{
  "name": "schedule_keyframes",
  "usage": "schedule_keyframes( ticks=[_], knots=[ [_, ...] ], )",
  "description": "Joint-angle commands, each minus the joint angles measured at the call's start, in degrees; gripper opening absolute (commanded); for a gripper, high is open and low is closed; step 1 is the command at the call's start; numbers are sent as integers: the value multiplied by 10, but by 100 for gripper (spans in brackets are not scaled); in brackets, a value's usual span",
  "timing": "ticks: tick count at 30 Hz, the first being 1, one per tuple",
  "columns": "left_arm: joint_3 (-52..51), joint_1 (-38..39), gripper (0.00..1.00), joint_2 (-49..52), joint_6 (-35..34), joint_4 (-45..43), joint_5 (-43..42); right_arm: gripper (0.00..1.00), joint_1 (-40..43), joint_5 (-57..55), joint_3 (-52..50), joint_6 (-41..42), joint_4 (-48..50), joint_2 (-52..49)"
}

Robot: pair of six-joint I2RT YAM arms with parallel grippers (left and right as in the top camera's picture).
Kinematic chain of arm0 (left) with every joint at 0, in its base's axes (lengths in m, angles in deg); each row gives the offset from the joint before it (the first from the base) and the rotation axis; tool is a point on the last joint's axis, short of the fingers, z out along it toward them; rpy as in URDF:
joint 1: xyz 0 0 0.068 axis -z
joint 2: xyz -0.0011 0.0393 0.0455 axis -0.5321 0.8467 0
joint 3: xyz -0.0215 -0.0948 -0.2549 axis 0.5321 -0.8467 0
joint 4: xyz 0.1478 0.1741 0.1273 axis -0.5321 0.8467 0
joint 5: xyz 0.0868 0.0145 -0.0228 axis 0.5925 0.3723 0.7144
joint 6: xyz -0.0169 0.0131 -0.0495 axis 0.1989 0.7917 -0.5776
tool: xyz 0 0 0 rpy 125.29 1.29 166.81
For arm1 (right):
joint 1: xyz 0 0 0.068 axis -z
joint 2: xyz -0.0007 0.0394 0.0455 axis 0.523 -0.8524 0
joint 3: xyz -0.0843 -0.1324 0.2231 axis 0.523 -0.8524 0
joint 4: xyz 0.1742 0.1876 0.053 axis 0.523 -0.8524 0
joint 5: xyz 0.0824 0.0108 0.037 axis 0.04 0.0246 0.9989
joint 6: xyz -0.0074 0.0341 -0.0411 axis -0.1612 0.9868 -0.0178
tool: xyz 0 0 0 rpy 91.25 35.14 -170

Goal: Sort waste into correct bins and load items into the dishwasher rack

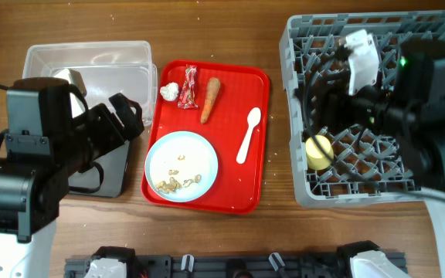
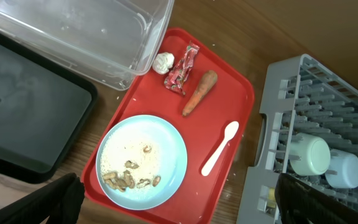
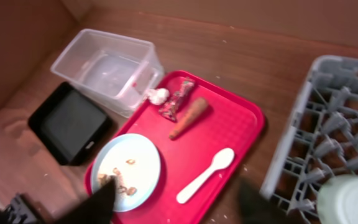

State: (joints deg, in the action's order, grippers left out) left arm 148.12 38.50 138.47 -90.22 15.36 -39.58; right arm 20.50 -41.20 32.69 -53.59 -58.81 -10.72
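From overhead, the left arm covers most of the black tray (image 1: 108, 176), and the right arm hides much of the grey dishwasher rack (image 1: 327, 46). Only there does the yellow cup (image 1: 318, 151) show clearly, sitting in the rack's front part.

The left wrist view shows the black tray (image 2: 23, 118) bare beside the clear tub (image 2: 92, 31), and two upturned bowls in the rack (image 2: 319, 81): a mint green bowl (image 2: 309, 154) just beside a pale blue bowl (image 2: 344, 169). The right wrist view catches one pale bowl (image 3: 350, 200) at its corner; its colour I cannot tell.

On the red tray (image 2: 229, 93) lie the paper ball (image 2: 163, 62), candy wrapper (image 2: 183, 68), carrot stick (image 2: 200, 92), white spoon (image 2: 219, 148) and the blue plate (image 2: 143, 155) with crumbs (image 2: 129, 180).

The left hand (image 2: 178, 199) is spread wide above the table, holding nothing. The right hand (image 3: 179, 200) shows as two blurred dark fingers (image 3: 101, 200), well apart and empty.
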Motion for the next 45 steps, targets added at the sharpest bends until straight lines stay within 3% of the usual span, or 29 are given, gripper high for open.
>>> schedule_keyframes(
  ticks=[1, 3, 8, 13, 16, 22, 27, 30, 37, 43, 45],
  knots=[
    [3, -4, 100, 0, 1, -2, 2, 100, -14, -17, 1, 66, 3, 16],
    [3, -4, 100, 0, 1, -2, 2, 100, -14, -17, 1, 104, -6, 14],
    [3, -4, 100, 0, 1, -2, 2, 100, -13, -60, 1, 81, -88, 17],
    [3, -4, 100, 0, 1, -2, 2, 100, -13, -68, 0, -37, 31, 79],
    [3, -4, 100, 0, 1, -2, 2, 100, -12, -124, 0, -48, 71, 121],
    [3, -4, 100, 0, 1, -2, 2, 100, 28, -126, -34, -46, 68, 198],
    [3, -4, 100, 0, 1, -2, 2, 100, 64, -135, -121, -48, 106, 273],
    [3, -4, 100, 0, 1, -2, 2, 100, 80, -128, -237, -47, 147, 323],
    [3, -4, 100, 0, 1, -2, 2, 100, 79, -124, -532, -19, 347, 467],
    [3, -4, 100, 0, 1, -2, 2, 100, 79, -115, -511, 0, 350, 449],
    [3, -4, 100, 0, 1, -2, 2, 100, 79, -74, -508, -1, 434, 404]
  ],
)
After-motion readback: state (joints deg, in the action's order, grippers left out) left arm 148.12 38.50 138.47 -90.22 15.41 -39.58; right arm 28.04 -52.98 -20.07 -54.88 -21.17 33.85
